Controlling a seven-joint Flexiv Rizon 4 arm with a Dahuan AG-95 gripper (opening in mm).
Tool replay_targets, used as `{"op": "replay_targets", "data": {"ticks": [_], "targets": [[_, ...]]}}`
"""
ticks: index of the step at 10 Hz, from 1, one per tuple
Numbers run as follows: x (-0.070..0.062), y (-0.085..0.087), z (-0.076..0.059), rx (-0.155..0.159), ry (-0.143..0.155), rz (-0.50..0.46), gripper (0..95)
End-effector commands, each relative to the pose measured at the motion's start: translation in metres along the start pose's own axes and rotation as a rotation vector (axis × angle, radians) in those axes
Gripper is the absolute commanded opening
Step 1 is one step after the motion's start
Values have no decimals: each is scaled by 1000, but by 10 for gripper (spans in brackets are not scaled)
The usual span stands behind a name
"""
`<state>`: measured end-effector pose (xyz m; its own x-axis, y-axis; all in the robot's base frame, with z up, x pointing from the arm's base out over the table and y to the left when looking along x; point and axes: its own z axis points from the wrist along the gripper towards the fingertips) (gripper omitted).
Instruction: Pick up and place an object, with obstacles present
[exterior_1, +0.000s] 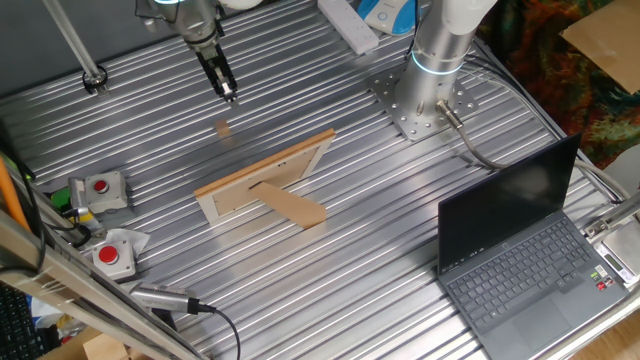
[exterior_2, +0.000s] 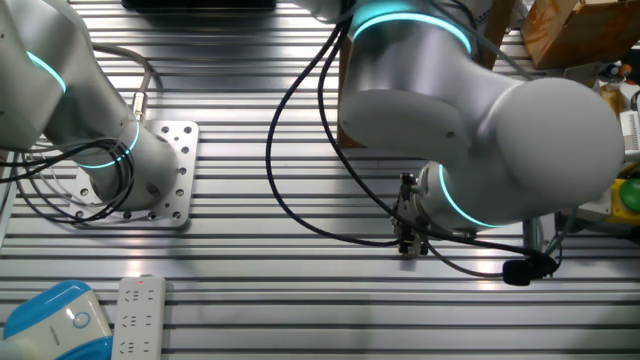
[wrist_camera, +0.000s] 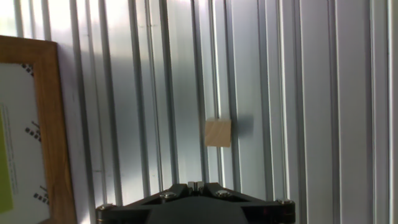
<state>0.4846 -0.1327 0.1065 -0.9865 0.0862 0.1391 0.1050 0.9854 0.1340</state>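
Light-tan wood catches the eye first: a tiny, roughly cube-shaped wooden block (exterior_1: 224, 128) sits by itself on the ribbed silver metal counter (exterior_1: 380, 210), toward the far left of it. The black two-finger gripper (exterior_1: 229, 95) hangs in the air just beyond the block, not touching it. Its jaws are closed together with nothing between them; in the hand view the two tips (wrist_camera: 196, 184) meet at the bottom edge, and the block (wrist_camera: 218, 133) lies a little ahead of them on the counter ribs. Nearer the middle of the counter rests a flat rectangular light-wood picture frame (exterior_1: 262, 178) with a pale backing, tilted up on its darker brown cardboard stand flap (exterior_1: 292, 207). It is close to the block but apart from it. The frame's wooden edge (wrist_camera: 50, 124) also shows along the left side of the hand view. A dark grey laptop (exterior_1: 520, 255) stands open at the near right, well apart from both. Two red push buttons in grey housings (exterior_1: 100, 188) sit at the near left edge
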Motion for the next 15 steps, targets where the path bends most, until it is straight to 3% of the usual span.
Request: {"op": "replay_targets", "data": {"ticks": [1, 8, 11, 14, 15], "targets": [[1, 0, 0, 20, -2, 24, 0], [1, 0, 0, 49, 13, -16, 0], [1, 0, 0, 62, 67, -73, 0], [1, 0, 0, 61, 54, 4, 0], [1, 0, 0, 34, 57, 11, 0]]}}
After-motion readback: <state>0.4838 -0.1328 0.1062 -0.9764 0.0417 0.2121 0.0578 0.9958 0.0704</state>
